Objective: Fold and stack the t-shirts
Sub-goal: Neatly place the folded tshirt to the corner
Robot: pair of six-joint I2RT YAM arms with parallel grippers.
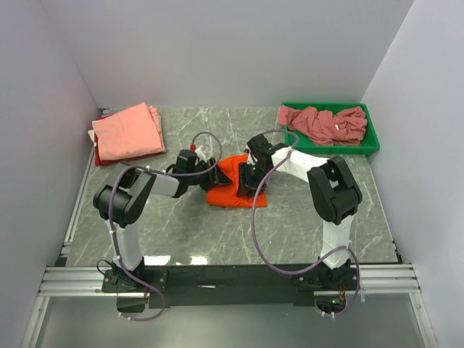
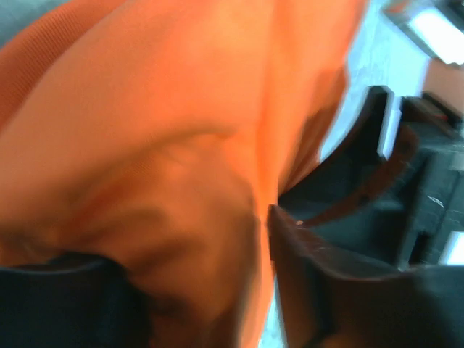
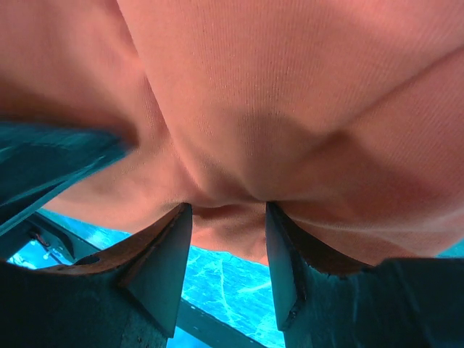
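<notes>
The bright orange t-shirt lies bunched on the marble table at the middle. My left gripper is at its left edge, and in the left wrist view the cloth fills the frame and sits bunched between the dark fingers; the gripper is closing on it. My right gripper is at the shirt's right side. In the right wrist view a fold of the shirt puckers between the fingertips; the gripper is part open.
A folded stack of salmon-pink t-shirts lies at the back left. A green plastic bin at the back right holds crumpled rose-mauve t-shirts. White walls close in the table on three sides.
</notes>
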